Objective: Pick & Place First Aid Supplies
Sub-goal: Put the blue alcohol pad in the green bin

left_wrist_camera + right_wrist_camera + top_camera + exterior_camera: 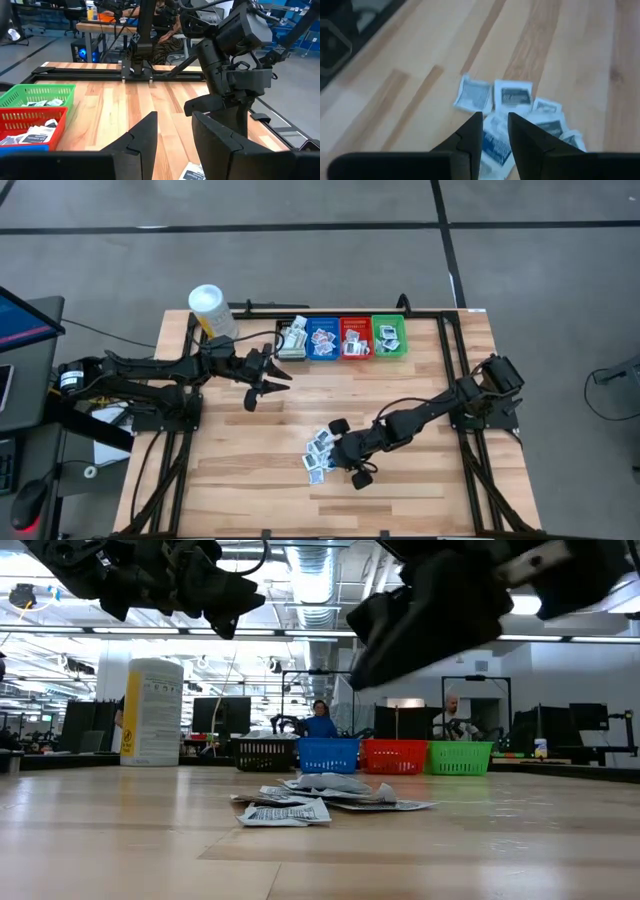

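The first aid supplies, several small white packets with blue and dark marks, lie in a loose pile (318, 452) on the wooden table, near its front middle; they also show in the low view (310, 802) and the right wrist view (512, 97). My right gripper (495, 117) hangs above the pile's right side (338, 452), slanting down, its fingers a narrow gap apart with nothing between them. My left gripper (272, 383) is open and held nearly level above the table, left of centre (175, 117), pointing toward the right arm.
Black (292, 340), blue (322, 338), red (355, 338) and green (389, 338) bins stand in a row at the far edge, with packets in them. A white tub with a yellow label (212, 310) stands at the far left. Bare wood lies between the bins and the pile.
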